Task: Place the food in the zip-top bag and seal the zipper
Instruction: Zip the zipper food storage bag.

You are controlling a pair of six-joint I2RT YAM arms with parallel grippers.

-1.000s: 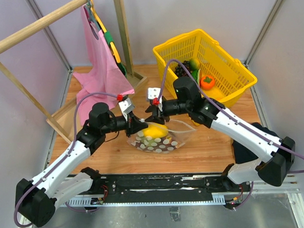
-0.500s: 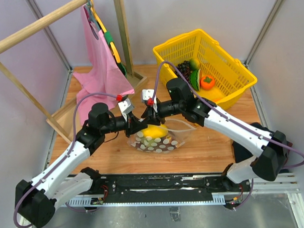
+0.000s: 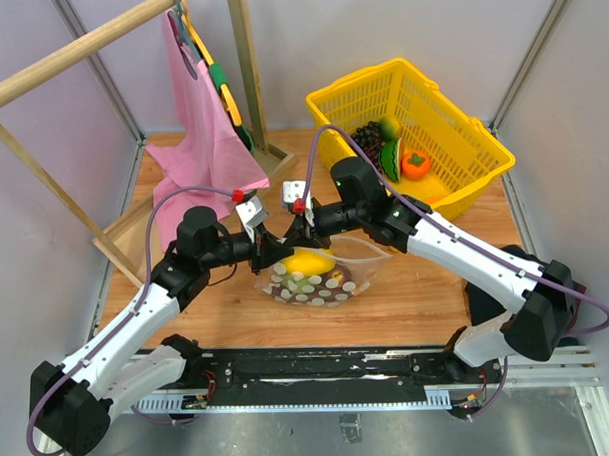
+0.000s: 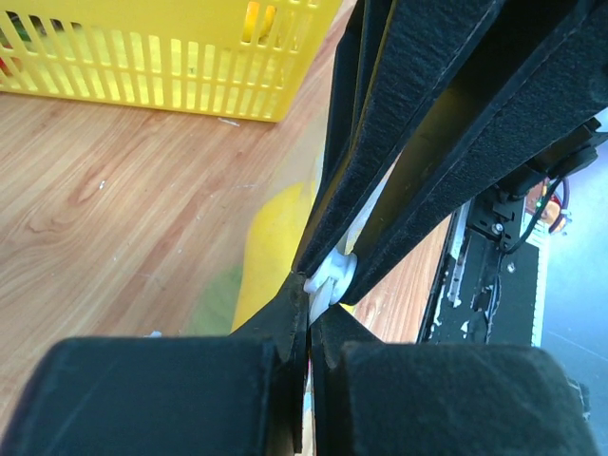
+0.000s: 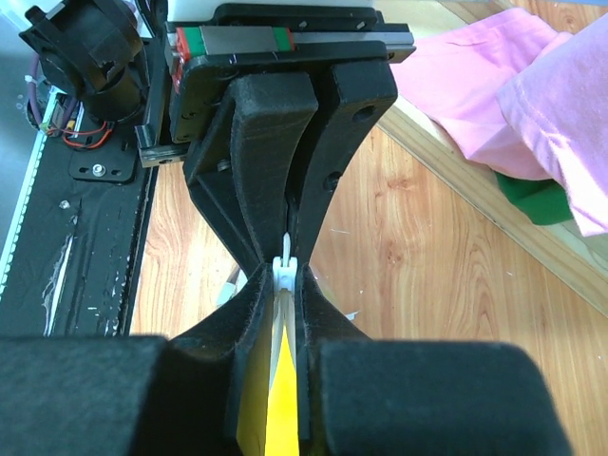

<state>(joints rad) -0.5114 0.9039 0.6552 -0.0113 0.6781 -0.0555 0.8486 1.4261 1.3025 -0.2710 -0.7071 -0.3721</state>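
The clear dotted zip-top bag [image 3: 322,285] lies on the table with the yellow lemon-like piece [image 3: 308,261] and other small food inside. My left gripper [image 3: 273,251] is shut on the left end of the bag's whitish zipper strip [image 4: 321,302]. My right gripper [image 3: 298,238] is shut on the white zipper slider [image 5: 287,273], tip to tip with the left gripper. The slider also shows in the left wrist view [image 4: 334,274], between the right gripper's fingers [image 4: 446,142]. The lemon shows through the bag in both wrist views [image 4: 271,247] [image 5: 282,408]. The rest of the zipper strip shows to the right of the grippers.
A yellow plastic basket [image 3: 471,117] with more toy fruit stands at the back right; it shows in the left wrist view [image 4: 171,66]. A pink cloth [image 3: 206,131] hangs from a wooden rack [image 3: 78,51] at the back left and shows in the right wrist view [image 5: 513,85].
My right gripper has closed on the zipper slider beside the left gripper. The left gripper and the bag have stayed in place.
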